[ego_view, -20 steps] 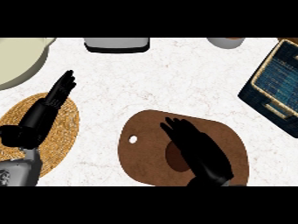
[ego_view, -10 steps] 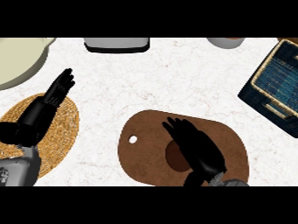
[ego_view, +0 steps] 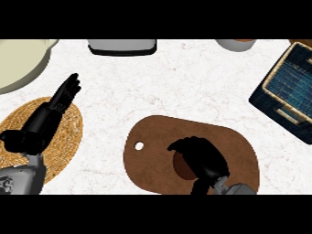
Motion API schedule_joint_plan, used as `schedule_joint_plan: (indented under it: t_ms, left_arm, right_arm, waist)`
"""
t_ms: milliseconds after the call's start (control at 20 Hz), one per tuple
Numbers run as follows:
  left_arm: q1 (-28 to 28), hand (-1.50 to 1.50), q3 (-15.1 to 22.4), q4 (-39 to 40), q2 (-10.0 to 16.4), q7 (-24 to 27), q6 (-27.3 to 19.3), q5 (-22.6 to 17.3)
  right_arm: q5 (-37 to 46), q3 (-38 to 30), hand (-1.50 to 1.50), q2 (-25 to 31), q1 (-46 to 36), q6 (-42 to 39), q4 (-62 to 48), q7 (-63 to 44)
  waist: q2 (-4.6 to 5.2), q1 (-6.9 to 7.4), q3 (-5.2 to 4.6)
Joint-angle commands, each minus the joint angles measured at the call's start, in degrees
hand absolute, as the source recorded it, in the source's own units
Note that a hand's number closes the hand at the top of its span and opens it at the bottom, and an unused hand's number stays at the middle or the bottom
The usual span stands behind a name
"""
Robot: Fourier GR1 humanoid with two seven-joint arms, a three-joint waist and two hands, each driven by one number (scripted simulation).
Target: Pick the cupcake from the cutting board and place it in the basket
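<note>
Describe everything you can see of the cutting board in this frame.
The cutting board is a dark brown, wood-looking slab with a rounded outline and a small pale hole near its left end. It lies flat on the white counter, reaching the head view's lower edge. The right hand curls over a darker brown shape at its middle, apparently the cupcake, mostly hidden.

Cupcake (ego_view: 179, 166) mostly out of sight beneath curled right hand (ego_view: 204, 157); basket (ego_view: 270, 103) partly beyond right edge.

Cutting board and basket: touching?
Apart. Head view: a strip of white counter shows between the cutting board and the basket.
</note>
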State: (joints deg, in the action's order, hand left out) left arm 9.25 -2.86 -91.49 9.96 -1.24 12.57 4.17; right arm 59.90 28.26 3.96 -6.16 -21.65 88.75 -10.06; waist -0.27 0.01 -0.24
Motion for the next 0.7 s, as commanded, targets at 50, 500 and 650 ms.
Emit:
schedule_joint_plan:
  t_ms: [50,500,650]
  left_arm:
    - [3.81,0.0,-1.21,2.04,-0.2,-2.71,0.0,-0.44]
    - [-0.11,0.0,1.24,-1.79,-1.96,-1.85,-1.16,2.15]
    - [-0.31,0.0,-1.19,-0.83,0.36,-0.05,0.86,0.02]
  right_arm:
    - [0.93,-0.37,1.5,0.54,0.41,-0.12,-1.72,2.4]
    - [6.79,-0.45,1.5,1.02,-1.14,4.16,-2.88,1.24]
    - [7.2,-10.28,1.5,-3.76,-3.85,5.98,-4.94,-14.66]
  waist:
    - [0.26,-0.05,0.25]
    - [0.24,0.02,0.25]
    - [0.4,0.05,0.19]
